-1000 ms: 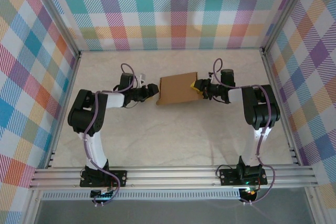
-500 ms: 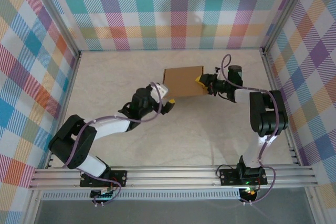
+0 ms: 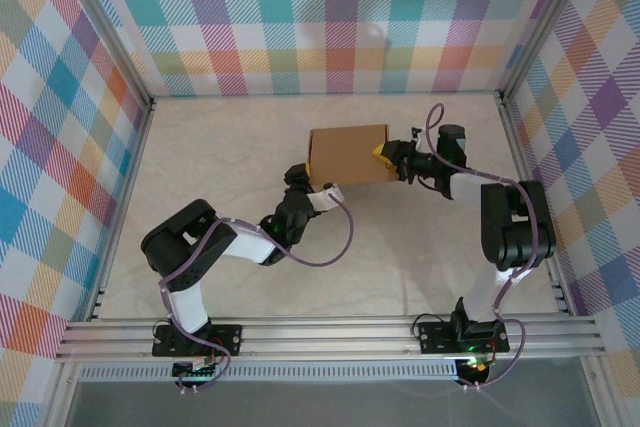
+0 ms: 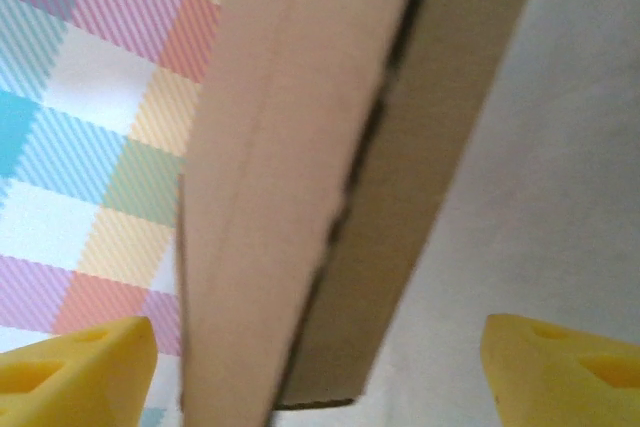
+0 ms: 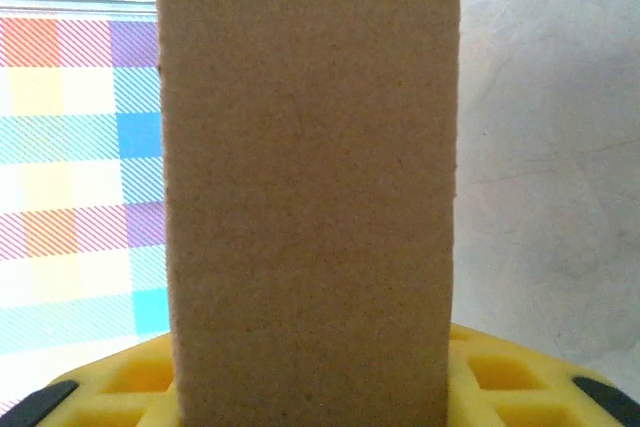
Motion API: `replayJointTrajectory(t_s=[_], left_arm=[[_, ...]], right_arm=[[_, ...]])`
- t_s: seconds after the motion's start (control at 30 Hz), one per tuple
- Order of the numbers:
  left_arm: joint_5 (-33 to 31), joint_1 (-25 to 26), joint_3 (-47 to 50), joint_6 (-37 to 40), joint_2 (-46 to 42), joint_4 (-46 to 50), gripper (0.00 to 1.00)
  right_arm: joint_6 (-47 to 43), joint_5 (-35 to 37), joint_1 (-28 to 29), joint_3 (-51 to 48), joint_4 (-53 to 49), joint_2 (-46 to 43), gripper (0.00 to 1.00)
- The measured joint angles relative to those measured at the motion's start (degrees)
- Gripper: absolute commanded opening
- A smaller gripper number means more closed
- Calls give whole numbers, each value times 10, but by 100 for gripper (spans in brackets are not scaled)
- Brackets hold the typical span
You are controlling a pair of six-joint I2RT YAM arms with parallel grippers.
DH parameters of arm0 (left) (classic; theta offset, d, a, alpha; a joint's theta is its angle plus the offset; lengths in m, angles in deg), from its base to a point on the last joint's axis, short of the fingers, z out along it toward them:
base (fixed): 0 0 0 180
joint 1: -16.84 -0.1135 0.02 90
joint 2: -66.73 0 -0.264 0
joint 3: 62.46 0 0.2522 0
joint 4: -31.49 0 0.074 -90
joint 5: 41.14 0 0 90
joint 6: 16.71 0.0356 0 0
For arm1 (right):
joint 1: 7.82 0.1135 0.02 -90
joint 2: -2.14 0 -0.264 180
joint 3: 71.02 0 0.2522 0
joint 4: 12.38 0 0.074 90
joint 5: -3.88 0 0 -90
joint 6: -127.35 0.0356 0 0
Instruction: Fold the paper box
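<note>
1. Plaid walls (image 3: pixel 330 17) in many colours close three sides of a pale bench (image 3: pixel 400 267).
2. I count one box (image 3: pixel 348 154), plain brown cardboard, toward the far middle of the bench.
3. I have two arms, the left arm (image 3: pixel 180 247) and the right arm (image 3: pixel 510 217), with one pincer on each; the box lies between the two pincers.
4. My right pincer (image 3: pixel 383 157) is clenched on the box's right edge. In the right wrist view the brown panel rises straight up from between my yellow pads (image 5: pixel 110 392), which press it from both sides.
5. My left pincer (image 3: pixel 300 177) sits just near of the box's near-left corner and is released, spread wide. In the left wrist view its yellow fingertips (image 4: pixel 75 367) sit in the two bottom corners, well apart, and the box stands ahead of the gap, touching neither tip.
6. That same view shows a dark slit running along the box between two cardboard layers.
7. The box's underside hangs above the bench.
</note>
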Motion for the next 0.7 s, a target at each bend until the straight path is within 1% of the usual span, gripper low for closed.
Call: replayJointTrajectory(t_s=[0.1,0.23,0.43,0.63,0.7], left_arm=[[-16,0,0,24,9,-30,75],[-24,0,0,39,13,-45,69],[-24,0,0,45,13,-49,63],[-23,0,0,50,13,-49,51],[-22,1,0,54,13,-48,49]], right_arm=[[6,-3,0,-10,7,0,41],[16,-7,0,-17,11,-1,41],[19,-10,0,-24,15,-16,41],[21,-11,0,-25,17,-18,41],[22,-10,0,-25,17,-18,41]])
